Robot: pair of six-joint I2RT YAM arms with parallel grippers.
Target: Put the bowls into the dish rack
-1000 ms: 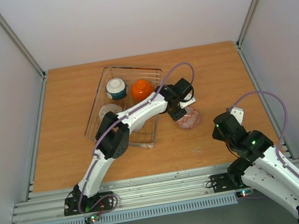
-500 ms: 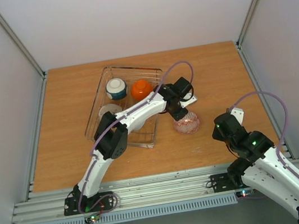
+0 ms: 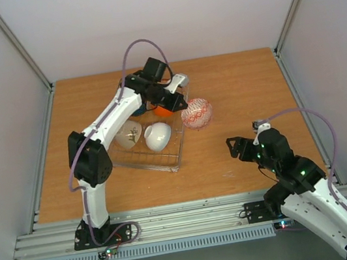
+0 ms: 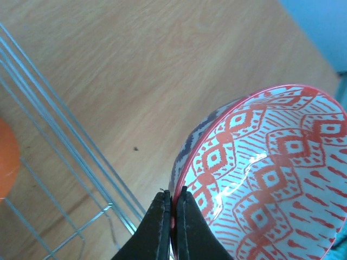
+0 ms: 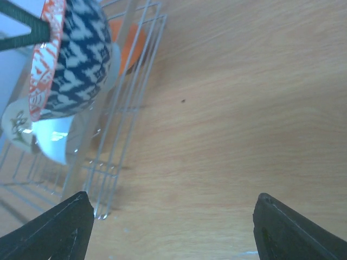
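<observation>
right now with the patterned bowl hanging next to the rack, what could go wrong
1. The left fingers pinch only the thin rim of the patterned bowl, which hangs tilted; it might slip or swing.
2. The bowl is outside the right wall of the dish rack; carried in low, it could clip the wire.
3. The orange bowl and white bowl sit close inside, so it may knock them.

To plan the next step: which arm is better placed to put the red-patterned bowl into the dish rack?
Left. The left gripper is shut on the rim of the red-patterned bowl, beside the dish rack. The right gripper is open, empty and farther away.
</observation>
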